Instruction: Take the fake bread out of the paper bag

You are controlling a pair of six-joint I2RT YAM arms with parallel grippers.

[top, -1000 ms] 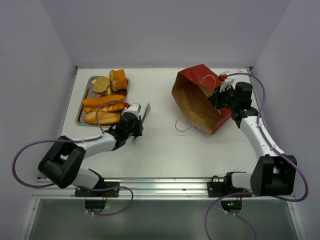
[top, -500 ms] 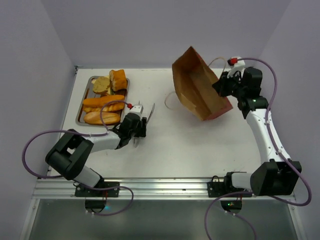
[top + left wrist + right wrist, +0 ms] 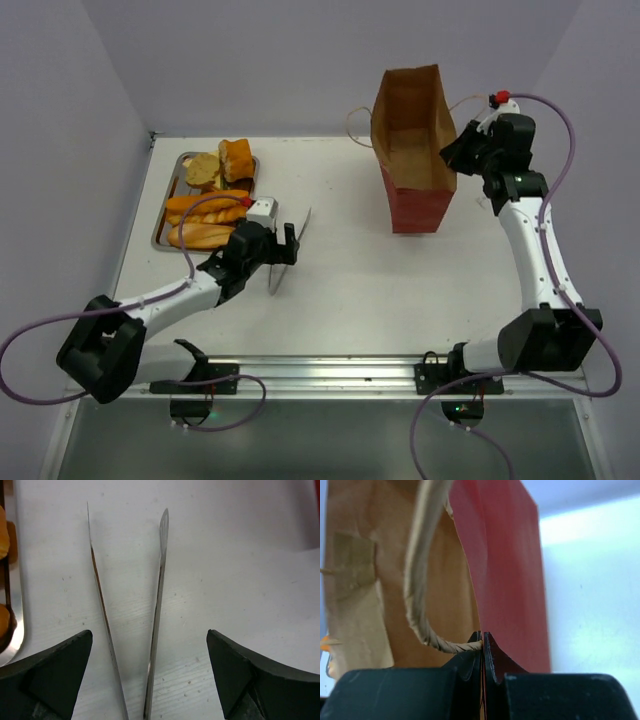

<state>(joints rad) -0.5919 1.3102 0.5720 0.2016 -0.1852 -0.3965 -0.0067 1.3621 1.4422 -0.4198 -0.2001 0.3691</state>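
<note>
The paper bag (image 3: 415, 205) stands upright at the back right, red outside and brown inside. No bread shows in the part of its inside that I see. My right gripper (image 3: 455, 155) (image 3: 483, 640) is shut on the bag's right rim (image 3: 505, 570), next to a string handle (image 3: 420, 580). Several pieces of fake bread (image 3: 205, 205) lie on a steel tray (image 3: 158, 228) at the back left. My left gripper (image 3: 284, 246) (image 3: 150, 675) is open just right of the tray. Thin metal tongs (image 3: 292, 250) (image 3: 159, 605) lie between its spread fingers, apart from both.
The tray's rim (image 3: 15, 615) and a bit of bread (image 3: 4, 535) show at the left edge of the left wrist view. The bag's other string handle (image 3: 358, 125) sticks out to its left. Walls enclose the table on three sides.
The right arm has lifted and swung the bag from lying tilted to upright. The left gripper has opened off the tongs, whose arms have spread.
</note>
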